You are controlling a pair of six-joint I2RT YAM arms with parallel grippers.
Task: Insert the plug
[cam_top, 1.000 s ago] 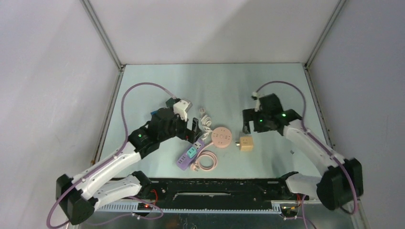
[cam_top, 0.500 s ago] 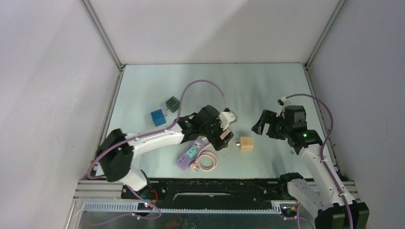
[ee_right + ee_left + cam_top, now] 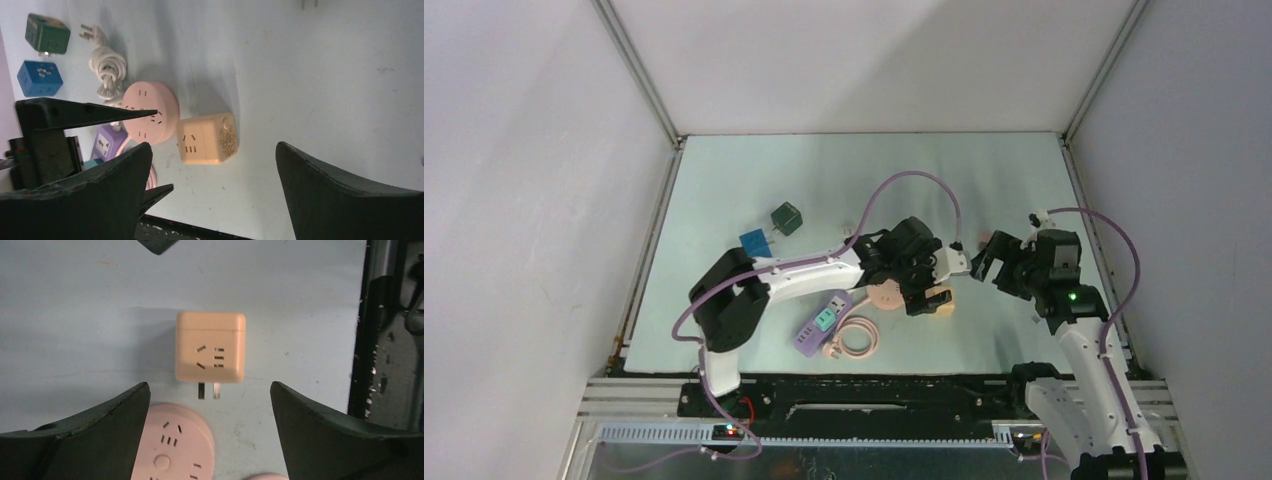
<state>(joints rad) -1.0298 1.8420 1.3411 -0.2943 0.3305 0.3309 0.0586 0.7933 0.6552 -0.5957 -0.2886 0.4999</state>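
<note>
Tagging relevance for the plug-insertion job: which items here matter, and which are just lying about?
Job, likely: beige cube adapter; pink round socket facing its prongs.

Lying about: purple power strip; pink coiled cable; white coiled cord; blue cube adapter; green cube adapter.

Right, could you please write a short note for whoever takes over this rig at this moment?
Left tool: open, holding nothing, poised over the beige cube plug.
Right tool: open and empty, just right of the plug in the top view.
Things: the plug lies on the table, prongs bare, beside the pink round socket.
Done: the left arm is lined up over the plug; nothing is grasped or inserted.
Left: grasp the plug and seat its prongs, probably in the pink round socket.
</note>
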